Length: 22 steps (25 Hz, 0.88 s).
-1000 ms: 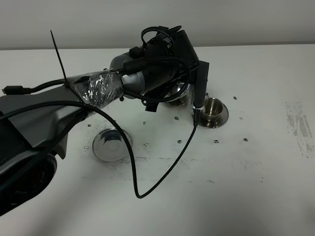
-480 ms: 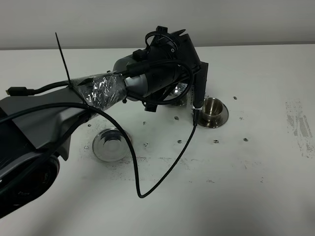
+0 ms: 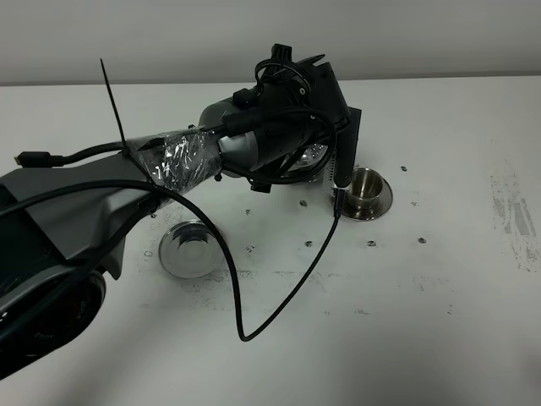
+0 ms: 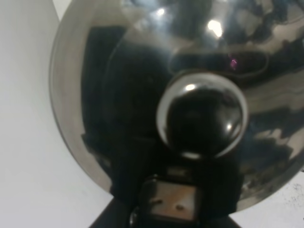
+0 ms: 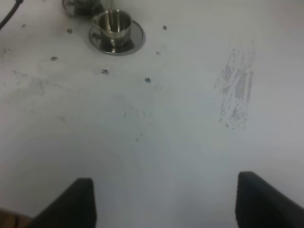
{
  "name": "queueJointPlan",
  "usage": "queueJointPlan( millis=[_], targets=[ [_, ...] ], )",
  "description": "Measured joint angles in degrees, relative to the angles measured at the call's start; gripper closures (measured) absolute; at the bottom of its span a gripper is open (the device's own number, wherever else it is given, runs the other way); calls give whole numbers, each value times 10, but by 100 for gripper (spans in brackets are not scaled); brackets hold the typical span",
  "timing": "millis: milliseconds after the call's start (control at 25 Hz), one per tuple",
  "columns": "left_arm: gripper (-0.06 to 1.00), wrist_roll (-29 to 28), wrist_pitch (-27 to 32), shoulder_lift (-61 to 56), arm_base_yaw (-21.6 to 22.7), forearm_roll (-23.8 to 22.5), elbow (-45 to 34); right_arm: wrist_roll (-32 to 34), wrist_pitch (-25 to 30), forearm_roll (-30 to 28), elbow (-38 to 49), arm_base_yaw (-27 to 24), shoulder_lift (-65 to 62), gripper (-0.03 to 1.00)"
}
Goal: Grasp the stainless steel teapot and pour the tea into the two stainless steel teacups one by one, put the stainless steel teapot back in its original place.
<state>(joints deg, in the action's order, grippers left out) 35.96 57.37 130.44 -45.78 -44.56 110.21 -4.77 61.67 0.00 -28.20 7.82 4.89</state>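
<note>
The stainless steel teapot (image 4: pixel 142 71) fills the left wrist view, its domed lid and round knob (image 4: pixel 202 118) close to the lens. My left gripper (image 4: pixel 173 202) is shut on it at the handle side. In the high view only a shiny sliver of the teapot (image 3: pixel 304 159) shows behind my left wrist, just left of one teacup (image 3: pixel 365 184) on its saucer (image 3: pixel 382 203). The second teacup (image 5: pixel 83 5) is cut off at the edge of the right wrist view, beside the first teacup (image 5: pixel 114 23). The round steel coaster (image 3: pixel 188 248) lies bare at front left. No tea is visible. My right gripper (image 5: pixel 166 204) is open over bare table.
A black cable (image 3: pixel 287 279) hangs from my left wrist and loops down onto the white table (image 3: pixel 423 321) in front of the cups. A grey scuff mark (image 3: pixel 511 211) lies at the right. Small dark specks dot the surface around the saucers.
My left wrist and the teapot have hardly moved. The cups and the coaster have not moved.
</note>
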Motion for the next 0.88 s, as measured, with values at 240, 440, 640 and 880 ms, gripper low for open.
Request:
queueJointPlan(
  millis=[240,440,640,880],
  targets=[
    [77,-1,-2,10,-4,-11,0,0,0,3,0,0,0,38],
    [77,-1,-4,12,-5,-12,0,0,0,0,0,0,0,38],
    [77,-1,-4,14,-9,-32,0,0,0,0,0,0,0,38],
    [77,-1,-4,14,-11,-38,0,0,0,0,0,0,0,38]
  ],
)
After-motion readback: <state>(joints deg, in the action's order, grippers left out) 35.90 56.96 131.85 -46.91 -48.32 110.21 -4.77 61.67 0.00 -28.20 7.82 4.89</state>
